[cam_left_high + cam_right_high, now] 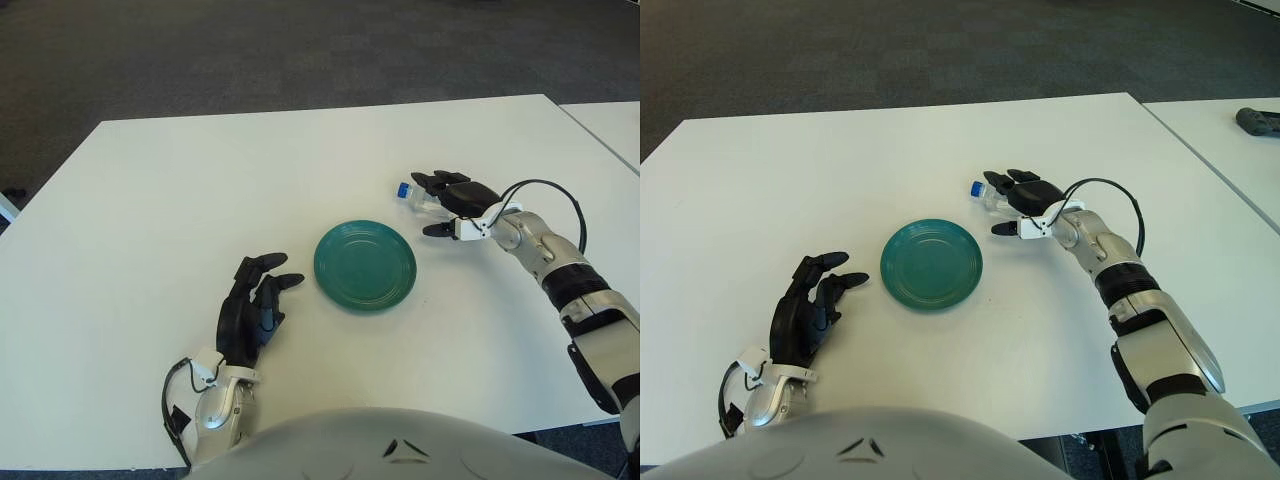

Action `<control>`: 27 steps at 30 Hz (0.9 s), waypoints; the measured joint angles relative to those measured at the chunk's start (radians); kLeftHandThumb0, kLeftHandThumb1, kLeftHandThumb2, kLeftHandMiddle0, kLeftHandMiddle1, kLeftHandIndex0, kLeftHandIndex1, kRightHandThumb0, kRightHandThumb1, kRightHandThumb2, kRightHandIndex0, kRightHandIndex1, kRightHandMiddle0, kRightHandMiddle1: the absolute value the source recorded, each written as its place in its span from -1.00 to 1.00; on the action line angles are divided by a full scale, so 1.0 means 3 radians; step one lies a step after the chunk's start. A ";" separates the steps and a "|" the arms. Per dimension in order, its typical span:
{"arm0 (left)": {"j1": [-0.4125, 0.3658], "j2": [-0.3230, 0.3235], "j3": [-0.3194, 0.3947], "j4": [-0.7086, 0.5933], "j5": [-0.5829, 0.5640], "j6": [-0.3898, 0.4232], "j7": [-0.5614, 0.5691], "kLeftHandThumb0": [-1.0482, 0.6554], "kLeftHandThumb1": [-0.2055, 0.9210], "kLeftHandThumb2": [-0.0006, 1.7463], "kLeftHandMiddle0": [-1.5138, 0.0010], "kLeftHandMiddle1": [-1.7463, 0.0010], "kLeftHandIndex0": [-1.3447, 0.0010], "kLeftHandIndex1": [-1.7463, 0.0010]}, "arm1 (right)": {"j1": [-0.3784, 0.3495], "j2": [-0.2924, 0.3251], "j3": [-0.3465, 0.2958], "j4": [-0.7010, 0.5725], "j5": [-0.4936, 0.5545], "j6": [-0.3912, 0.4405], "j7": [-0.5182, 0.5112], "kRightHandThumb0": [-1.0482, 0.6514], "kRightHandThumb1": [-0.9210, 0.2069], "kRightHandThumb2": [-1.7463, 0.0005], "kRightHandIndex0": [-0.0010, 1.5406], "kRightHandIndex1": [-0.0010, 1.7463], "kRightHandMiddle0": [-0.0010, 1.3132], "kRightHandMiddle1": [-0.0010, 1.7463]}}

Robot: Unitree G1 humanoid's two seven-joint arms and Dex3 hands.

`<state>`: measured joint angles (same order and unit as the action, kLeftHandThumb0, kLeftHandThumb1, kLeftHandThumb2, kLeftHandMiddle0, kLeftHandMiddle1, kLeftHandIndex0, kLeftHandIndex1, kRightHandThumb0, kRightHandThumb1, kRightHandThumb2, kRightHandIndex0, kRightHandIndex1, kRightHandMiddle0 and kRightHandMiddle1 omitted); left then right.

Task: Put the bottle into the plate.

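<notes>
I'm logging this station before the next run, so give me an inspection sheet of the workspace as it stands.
Surface: white table, no marks seen.
Job's things: green plate near the middle, nothing in it; bottle with a blue cap lying on its side beyond and to the right of the plate.
Clutter: nothing seen.
Hands: right hand over the bottle, fingers wide open around it, not holding it; left hand left of the plate, fingers relaxed, holding nothing.
Cables: black cable looping over the right forearm; another at the left wrist.
Surroundings: dark carpet; second white table at right, carrying a dark object.
</notes>
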<state>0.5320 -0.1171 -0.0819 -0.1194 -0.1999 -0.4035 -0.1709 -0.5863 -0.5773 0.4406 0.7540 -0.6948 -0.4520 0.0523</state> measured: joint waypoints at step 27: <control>0.0242 -0.0002 -0.0119 -0.0193 0.0051 -0.0040 0.0018 -0.78 1.00 -0.29 0.23 -0.22 0.59 -0.34 | -0.0088 0.0054 0.0079 0.0204 -0.0005 -0.0009 -0.0183 -1.00 -1.00 0.45 -0.82 -0.97 -0.92 -0.74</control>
<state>0.6045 -0.1176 -0.1177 -0.1772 -0.1845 -0.4154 -0.1656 -0.6128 -0.5612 0.4644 0.8153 -0.6963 -0.4546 -0.0026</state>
